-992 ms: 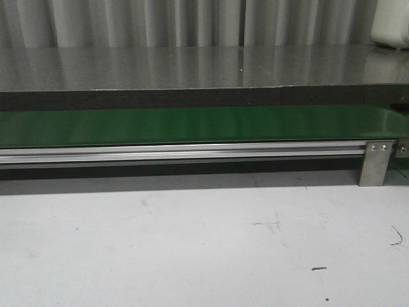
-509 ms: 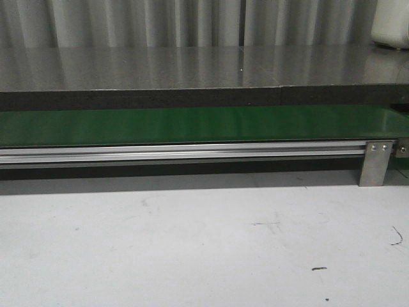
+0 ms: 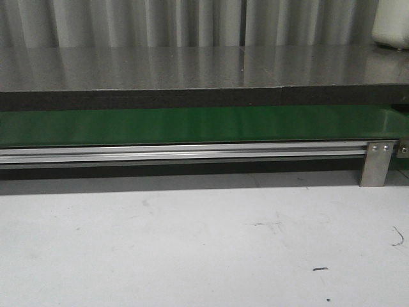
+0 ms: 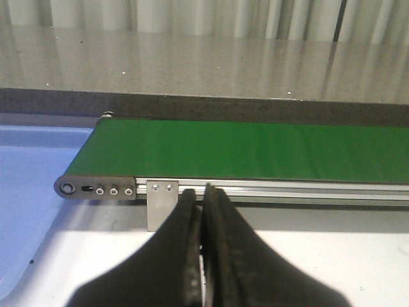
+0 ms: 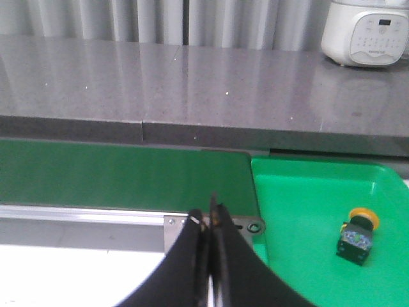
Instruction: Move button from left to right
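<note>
While button point(image 5: 358, 235) lies in green tray point(image 5: 300, 211) | left gripper point(image 4: 202, 211), right gripper point(image 5: 208, 224) closed, empty

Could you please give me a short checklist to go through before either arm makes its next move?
1. Button located: ok, lying in the green tray, seen only in the right wrist view.
2. Left gripper empty: ok, shut on nothing.
3. Right gripper empty: ok, shut on nothing.
4. Green belt free of parts: ok in all views.
5. Button already on the right side: ok.
</note>
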